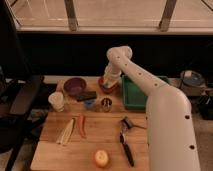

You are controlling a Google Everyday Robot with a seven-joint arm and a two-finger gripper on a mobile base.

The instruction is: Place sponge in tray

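Sponge pickup looks like the step in hand: the gripper [109, 86] reaches down into the orange bowl [108, 89] with fingers closed, apparently on the sponge there though it is hidden, so next comes lifting it right to the green tray [131, 100].

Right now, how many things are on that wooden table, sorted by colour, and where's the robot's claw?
Purple: 1, bowl
Orange: 2, bowl, chili-like piece
Green: 1, tray
White: 1, cup
Yellow or pale: 2, round fruit, pale strip
Dark: 3, flat block, small can, black utensils
Blue: 1, small piece
Total: 11
The gripper is down in the orange bowl, shut.
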